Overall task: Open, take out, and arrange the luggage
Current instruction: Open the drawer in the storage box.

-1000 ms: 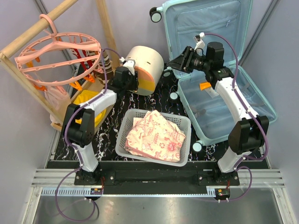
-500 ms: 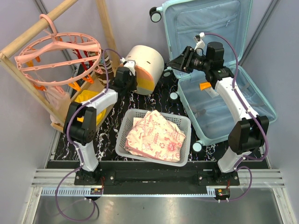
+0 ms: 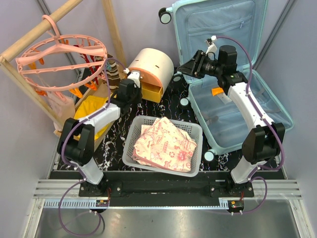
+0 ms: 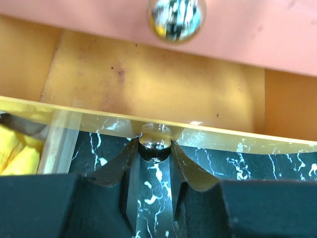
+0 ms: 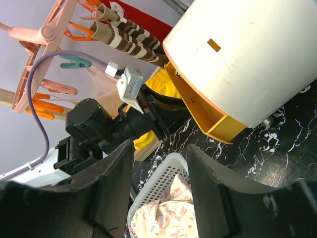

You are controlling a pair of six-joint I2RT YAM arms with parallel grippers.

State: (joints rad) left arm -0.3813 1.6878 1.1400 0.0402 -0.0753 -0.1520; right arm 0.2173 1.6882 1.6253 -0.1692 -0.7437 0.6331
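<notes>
Yellow drawer (image 3: pixel 151 90) now slid out of the glossy cream rounded box (image 3: pixel 154 63). Left gripper (image 4: pixel 154 149) has drawn back, pinched on its shiny ball knob (image 4: pixel 155 143). Right gripper (image 3: pixel 183 69) unchanged, half-open, empty. Hard-shell mint luggage (image 3: pixel 225 22) lies open at right.

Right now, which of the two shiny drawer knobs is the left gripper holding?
The lower knob, on the pulled-out yellow drawer, pinched in the left gripper; the upper knob on the pink front hangs free.
</notes>
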